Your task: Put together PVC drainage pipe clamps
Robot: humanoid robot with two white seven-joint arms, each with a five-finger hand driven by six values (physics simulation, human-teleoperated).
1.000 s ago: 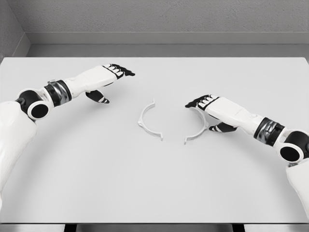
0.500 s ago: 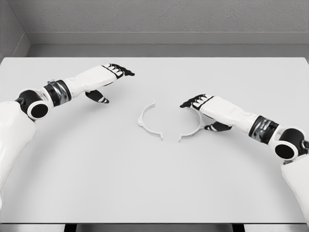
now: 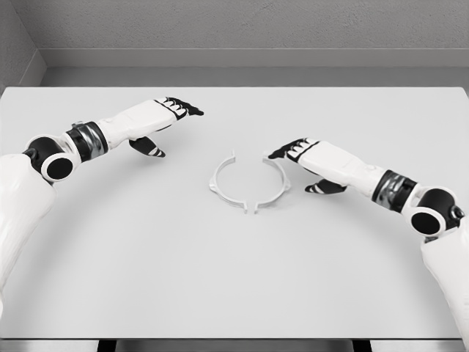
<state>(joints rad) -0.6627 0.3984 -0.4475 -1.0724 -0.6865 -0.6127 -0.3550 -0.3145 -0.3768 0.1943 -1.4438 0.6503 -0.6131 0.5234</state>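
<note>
A: Start at the right robot hand [image 3: 293, 152]. What is it doing?

B: It lies low over the table [image 3: 234, 279], fingers stretched out flat and leftward, gripping nothing. Its dark fingertips sit right at the upper end of the right clamp half [image 3: 274, 189]. Whether they actually touch it, I cannot tell; the hand covers that end.

A: And the thumb?

B: It points down beneath the palm, just right of that curved piece, apart from it as far as I can see.

A: Where is the other piece?

B: The left clamp half [image 3: 222, 183] lies just left of the right one, flat on the table. The two arcs face each other and form a near ring. Their lower ends come very close, with a small gap; the upper ends stand further apart.

A: And the other arm?

B: The left robot hand [image 3: 174, 110] is well away to the upper left, fingers extended, relaxed and empty, above the table surface.
</note>
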